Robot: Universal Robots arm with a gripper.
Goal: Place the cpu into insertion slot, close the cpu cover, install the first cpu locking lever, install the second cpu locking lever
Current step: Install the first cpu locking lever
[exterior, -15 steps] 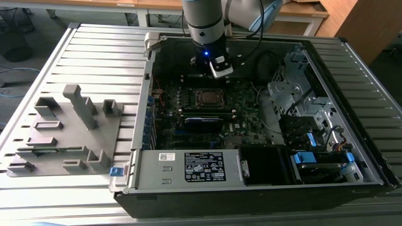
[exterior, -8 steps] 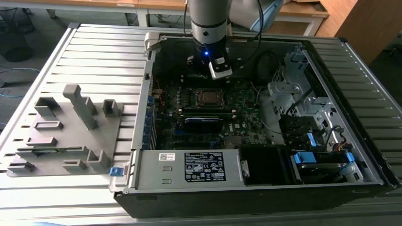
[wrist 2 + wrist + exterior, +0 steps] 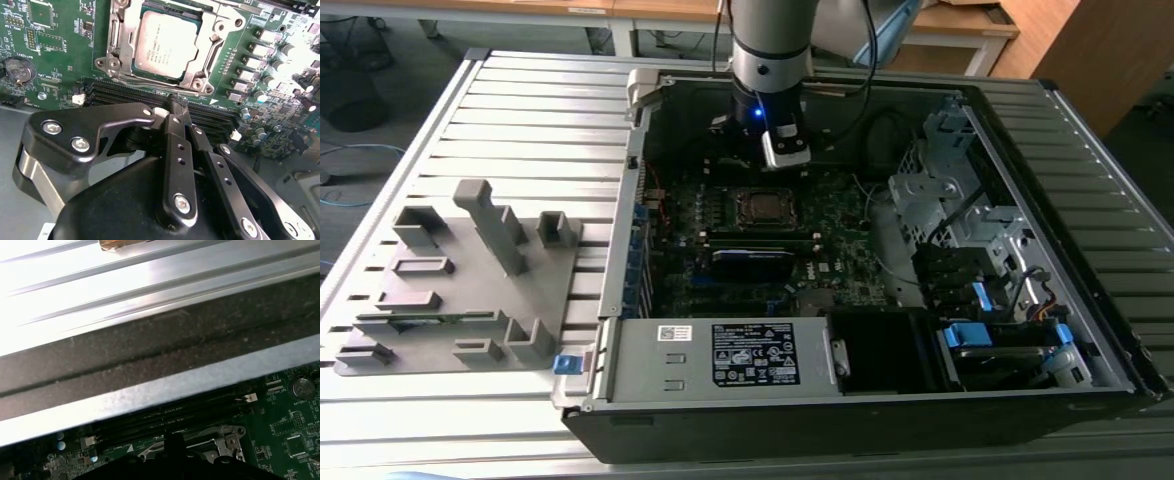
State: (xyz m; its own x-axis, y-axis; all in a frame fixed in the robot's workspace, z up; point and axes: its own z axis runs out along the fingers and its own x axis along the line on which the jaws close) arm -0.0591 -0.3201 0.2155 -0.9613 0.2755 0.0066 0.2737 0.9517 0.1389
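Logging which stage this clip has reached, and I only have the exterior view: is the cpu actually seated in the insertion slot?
Observer: Yes. In the second wrist view the cpu lies flat there, silver top up.
Operator: Is the cpu cover down over it?
Observer: The cpu cover lies flat, framing the chip through its window.
Operator: And the jaws?
Observer: The gripper has its jaws together with nothing between them, above the black memory slots beside the cover.
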